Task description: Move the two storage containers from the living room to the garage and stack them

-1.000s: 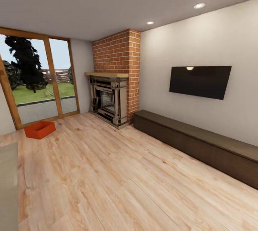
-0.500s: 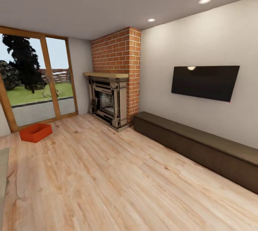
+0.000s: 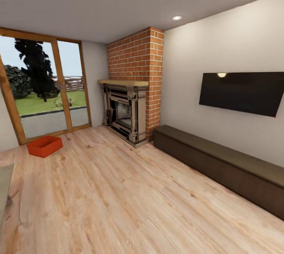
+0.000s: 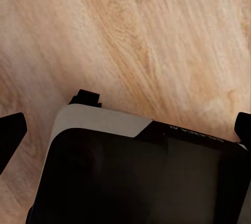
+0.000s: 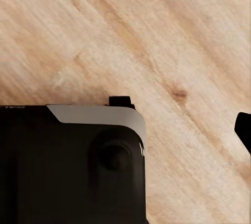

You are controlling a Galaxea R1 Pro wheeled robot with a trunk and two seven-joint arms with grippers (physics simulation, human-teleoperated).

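From the head cam I see the living room: light wood-plank floor point(image 3: 118, 198), beige walls, brick fireplace point(image 3: 132, 88) in the far corner. I use the fireplace as ref landmark.

1. Task item: one orange-red storage container point(image 3: 44, 146) sits on the planks, well left of the fireplace, just in front of the glass patio door point(image 3: 43, 88). It is upright, open top, nothing visible inside. It lies far from the robot, with bare planks between.
2. Right of the fireplace: a long dark low cabinet point(image 3: 221, 163) runs along the wall, its near end just beside the hearth. A black wall TV point(image 3: 240, 93) hangs above it.
3. On the ceiling, right of the fireplace: two recessed ceiling lights point(image 3: 176, 17), both lit.
4. Left of the fireplace, at the near left edge of the head cam: a grey slab edge point(image 3: 4, 191), type cannot be told.

Wrist cams:
- Left wrist cam: dark robot body w/ pale trim over planks. Left pincer: black tips at both frame edges, spread wide apart, nothing between them but floor.
- Right wrist cam: same dark body over planks. Right pincer: one black tip at the frame edge; state cannot be told.
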